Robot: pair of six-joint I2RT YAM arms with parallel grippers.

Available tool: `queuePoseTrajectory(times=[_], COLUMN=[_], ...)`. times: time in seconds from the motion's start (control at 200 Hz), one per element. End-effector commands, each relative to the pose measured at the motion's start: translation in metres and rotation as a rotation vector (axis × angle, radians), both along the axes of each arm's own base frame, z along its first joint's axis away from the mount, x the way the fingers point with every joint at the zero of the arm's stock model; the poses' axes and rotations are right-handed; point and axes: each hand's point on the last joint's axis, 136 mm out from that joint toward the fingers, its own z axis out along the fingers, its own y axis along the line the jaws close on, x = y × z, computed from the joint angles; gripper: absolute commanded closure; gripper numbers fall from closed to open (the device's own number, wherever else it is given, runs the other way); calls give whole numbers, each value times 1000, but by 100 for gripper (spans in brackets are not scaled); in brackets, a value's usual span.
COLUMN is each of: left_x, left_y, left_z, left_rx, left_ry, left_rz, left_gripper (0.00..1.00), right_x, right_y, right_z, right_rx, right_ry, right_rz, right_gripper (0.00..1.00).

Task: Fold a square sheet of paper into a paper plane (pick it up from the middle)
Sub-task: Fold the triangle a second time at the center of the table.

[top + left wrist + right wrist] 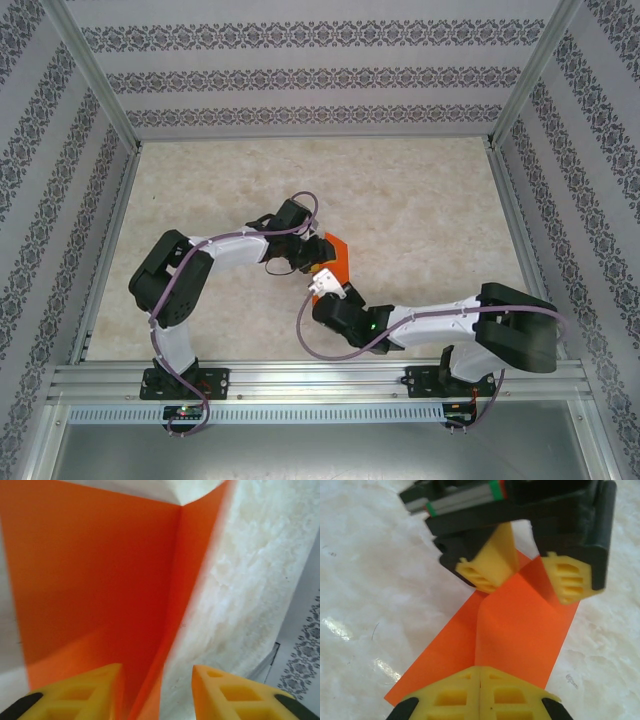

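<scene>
The square sheet of paper (337, 258) is bright orange and lies on the table between the two grippers, raised along a centre crease (487, 625). My right gripper (480, 672) is shut on the near end of that raised crease. My left gripper (525, 580) stands open at the far end, one yellow finger (485, 572) on each side of the ridge. In the left wrist view the sheet (100, 580) stands up as a folded wall between the open left gripper (156, 680) fingers. The pointed paper plane is not yet finished.
The pale marble table (420, 200) stretches beyond the arms. Metal frame posts and patterned walls (300, 80) enclose it on three sides. An aluminium rail (320, 380) carries both arm bases at the near edge.
</scene>
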Motion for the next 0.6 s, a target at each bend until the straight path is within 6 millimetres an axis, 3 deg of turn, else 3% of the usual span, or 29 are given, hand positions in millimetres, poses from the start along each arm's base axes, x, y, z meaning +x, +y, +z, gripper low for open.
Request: queuePoseTrajectory(times=[0.0,0.22,0.594], left_x=[4,7,-3], left_y=[19,50,46], left_z=[16,19,22], left_rx=[102,213,176], left_ry=[-87,-145,-161], left_rz=[8,66,8], left_gripper=[53,48,51], right_x=[-7,-4,16], right_y=[7,4,-11], right_z=[-3,-7,-16], right_rx=[156,427,598], right_ry=[129,371,639], right_rz=[38,69,21], right_gripper=[100,100,100])
